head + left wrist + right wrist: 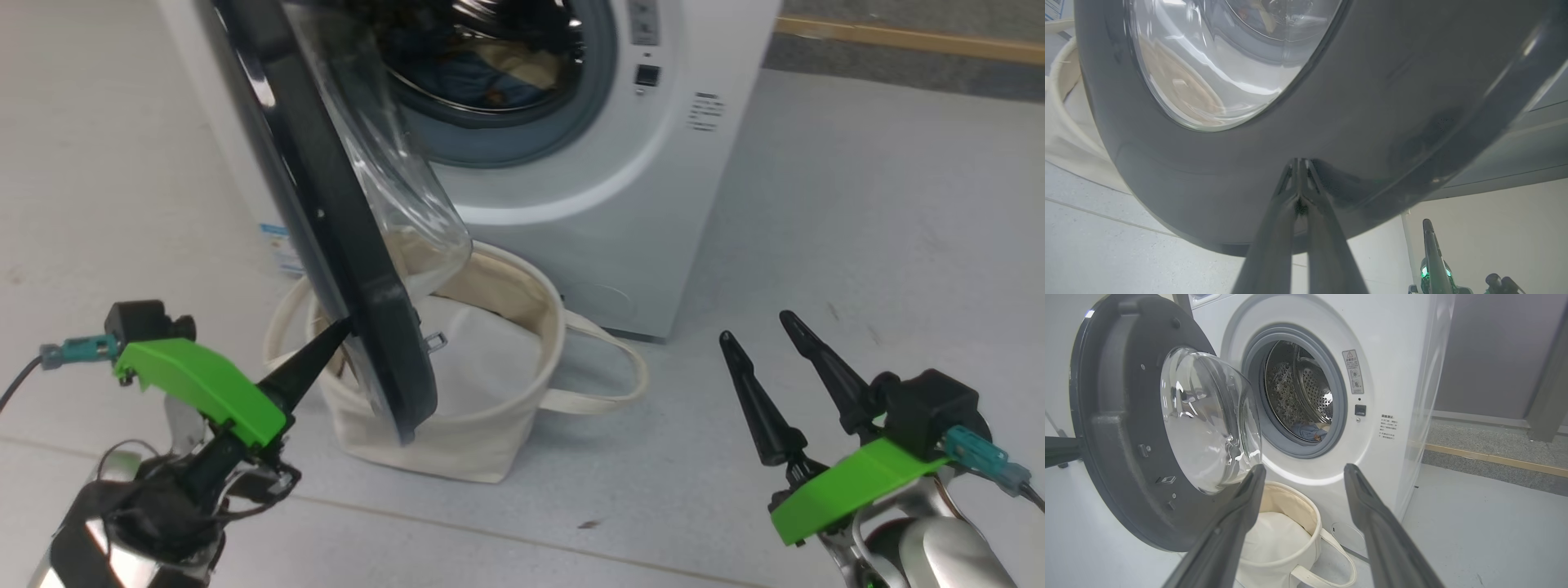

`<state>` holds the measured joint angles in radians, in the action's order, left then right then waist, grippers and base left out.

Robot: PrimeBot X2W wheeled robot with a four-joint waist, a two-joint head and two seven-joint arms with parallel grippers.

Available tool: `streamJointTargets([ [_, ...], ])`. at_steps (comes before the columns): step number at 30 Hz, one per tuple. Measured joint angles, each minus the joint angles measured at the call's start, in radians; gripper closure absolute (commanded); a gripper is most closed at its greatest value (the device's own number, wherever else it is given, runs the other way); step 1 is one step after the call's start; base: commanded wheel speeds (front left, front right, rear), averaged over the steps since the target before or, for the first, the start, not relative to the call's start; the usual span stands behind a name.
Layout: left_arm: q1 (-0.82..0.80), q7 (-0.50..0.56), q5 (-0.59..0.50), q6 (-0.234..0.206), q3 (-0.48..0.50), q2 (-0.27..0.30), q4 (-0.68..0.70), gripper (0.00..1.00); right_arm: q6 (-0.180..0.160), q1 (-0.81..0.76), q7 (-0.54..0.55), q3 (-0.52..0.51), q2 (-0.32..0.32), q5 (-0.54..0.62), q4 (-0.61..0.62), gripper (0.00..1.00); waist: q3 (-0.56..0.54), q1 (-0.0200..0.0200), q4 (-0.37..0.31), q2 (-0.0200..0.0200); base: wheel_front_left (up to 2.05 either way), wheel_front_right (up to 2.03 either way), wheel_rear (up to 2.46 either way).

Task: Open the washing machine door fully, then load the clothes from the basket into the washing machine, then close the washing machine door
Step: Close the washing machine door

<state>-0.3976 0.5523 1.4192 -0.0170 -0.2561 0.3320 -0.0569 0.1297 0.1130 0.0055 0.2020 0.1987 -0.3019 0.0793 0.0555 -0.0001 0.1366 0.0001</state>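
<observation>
**Head view: door ajar over the basket, clothes in the drum**

Nearest, the left gripper point(343, 331) has its two dark fingers pressed together into one point. That point touches the outer face of the washing machine door point(343, 237), low on its glossy black rim. The right gripper point(755, 327) hangs over bare grey floor point(857, 245) with its fingers spread apart, holding nothing, well apart from the door.

The door stands partly swung out and is seen almost edge-on, its clear glass bowl bulging above the basket point(457, 449). The off-white basket sits on the floor just in front of the washing machine point(637, 220), below the drum mouth. The door's lower rim crosses in front of the basket's left half. Inside the basket lies a flat white liner pad point(490, 359). Farther back, light-blue and cream clothes point(482, 73) lie in the steel drum.
</observation>
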Motion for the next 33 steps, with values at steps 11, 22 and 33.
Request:
streamJointTargets([
  [11, -0.086, -0.116, -0.116, 0.094, -0.004, -0.016, -0.095, 1.0, 0.0, 0.0, -0.02, -0.019, -0.015, 0.011, 0.007, 0.0, 0.026, 0.0, -0.17, -0.0001, 0.0, 0.0, 0.0],
  [22, -0.158, -0.261, -0.223, 0.133, -0.014, 0.013, -0.227, 1.0, 0.0, 0.0, -0.043, -0.024, -0.032, 0.011, 0.008, 0.0, 0.055, 0.0, -0.347, -0.0001, 0.0, 0.0, 0.0],
  [33, -0.248, -0.384, -0.256, 0.142, -0.08, 0.055, -0.313, 1.0, 0.0, 0.0, -0.061, -0.027, -0.038, 0.011, 0.003, 0.0, 0.084, 0.0002, -0.413, -0.0001, 0.0, 0.0, 0.0],
])
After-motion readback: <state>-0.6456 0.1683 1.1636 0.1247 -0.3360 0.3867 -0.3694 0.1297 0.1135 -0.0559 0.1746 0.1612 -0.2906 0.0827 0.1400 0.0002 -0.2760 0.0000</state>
